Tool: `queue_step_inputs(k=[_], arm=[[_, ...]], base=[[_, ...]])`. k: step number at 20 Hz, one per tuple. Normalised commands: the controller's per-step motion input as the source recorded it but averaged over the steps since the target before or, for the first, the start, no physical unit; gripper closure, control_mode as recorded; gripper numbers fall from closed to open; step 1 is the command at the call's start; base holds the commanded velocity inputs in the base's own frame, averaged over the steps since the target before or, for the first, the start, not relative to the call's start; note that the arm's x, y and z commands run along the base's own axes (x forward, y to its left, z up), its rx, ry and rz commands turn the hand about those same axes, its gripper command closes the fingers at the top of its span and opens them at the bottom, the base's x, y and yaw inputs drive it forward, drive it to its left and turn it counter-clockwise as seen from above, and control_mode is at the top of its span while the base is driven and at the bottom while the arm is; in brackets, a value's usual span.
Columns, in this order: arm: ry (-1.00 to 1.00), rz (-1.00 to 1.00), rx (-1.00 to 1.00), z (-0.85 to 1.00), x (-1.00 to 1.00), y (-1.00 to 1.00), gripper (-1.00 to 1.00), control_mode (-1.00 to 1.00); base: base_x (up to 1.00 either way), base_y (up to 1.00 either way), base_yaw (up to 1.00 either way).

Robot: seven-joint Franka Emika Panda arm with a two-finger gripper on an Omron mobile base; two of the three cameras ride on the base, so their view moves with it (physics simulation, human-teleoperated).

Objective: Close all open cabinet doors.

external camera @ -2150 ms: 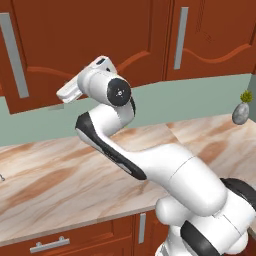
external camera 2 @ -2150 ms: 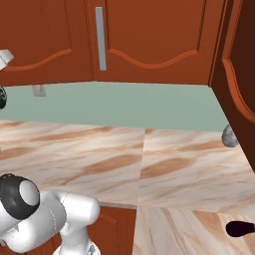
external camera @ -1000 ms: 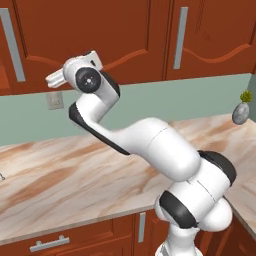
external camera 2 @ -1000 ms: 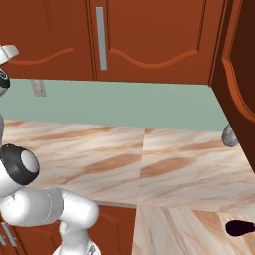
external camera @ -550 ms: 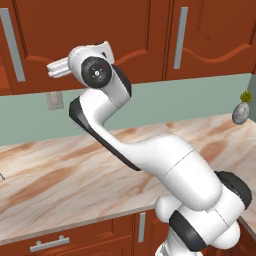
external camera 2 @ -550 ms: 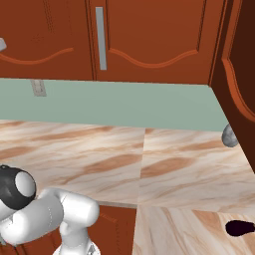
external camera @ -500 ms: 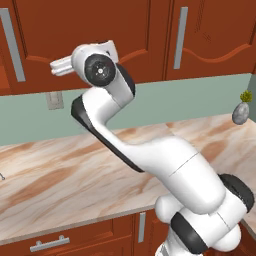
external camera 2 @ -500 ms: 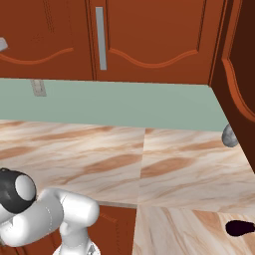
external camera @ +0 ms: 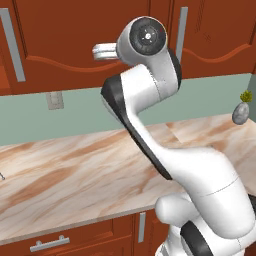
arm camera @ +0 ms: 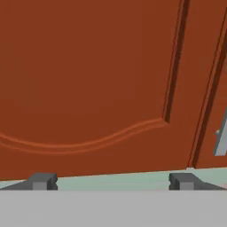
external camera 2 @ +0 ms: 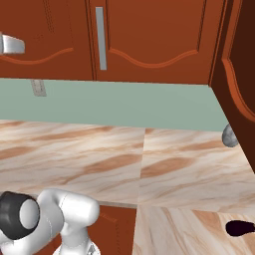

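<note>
- Step in hand, as judged: backing away to the right from the upper cabinet doors (external camera: pixel 75 35), no contact with any door seen.
- Gripper (external camera: pixel 102 51) raised level with the lower edge of the upper doors, pointed left and toward the wall in the left base view; seen also at the left edge of the right base view (external camera 2: pixel 11 44).
- Jaws wide apart, nothing between them; both finger tips (arm camera: pixel 42 181) stand far apart in the hand view, facing a door panel (arm camera: pixel 88 80) close ahead.
- Arm pose: elbow bent high above the marble counter (external camera: pixel 65 175), wrist held up in front of the door row, forearm rising steeply from the base at lower right.
- Doors along the far wall appear flush and shut, grey bar handles (external camera 2: pixel 101 37) vertical.
- One door (external camera 2: pixel 239 84) at the far right of the right base view belongs to the side-wall upper cabinet, judged shut; well apart from the gripper.
- Next move, as judged: swing or drive right, drawing back from the doors.
- Small grey vase (external camera: pixel 240 112) on the counter near that door; risk of a knock.
</note>
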Motion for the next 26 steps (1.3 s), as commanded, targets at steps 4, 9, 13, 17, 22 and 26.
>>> queue_step_inputs(k=[4, 9, 13, 17, 22, 26], arm=[[0.03, -0.14, 0.11, -0.07, -0.83, -1.0, -1.0, -1.0], [0.0, -0.04, 0.06, -0.23, -0.75, -0.9, -1.0, -1.0], [0.0, 0.0, 0.04, -0.16, -0.56, -0.63, -1.0, -1.0], [-0.01, 0.0, 0.01, -0.04, -0.36, -0.24, -1.0, -1.0], [-0.02, 0.0, 0.0, 0.0, -0.36, -0.11, -1.0, -1.0], [-0.02, 0.0, 0.0, 0.0, -0.3, -0.12, -1.0, -1.0]], base=[[0.0, 0.0, 0.0], [0.0, 0.0, 0.0], [0.0, 0.0, 0.0], [0.0, 0.0, 0.0], [0.0, 0.0, 0.0], [0.0, 0.0, 0.0]])
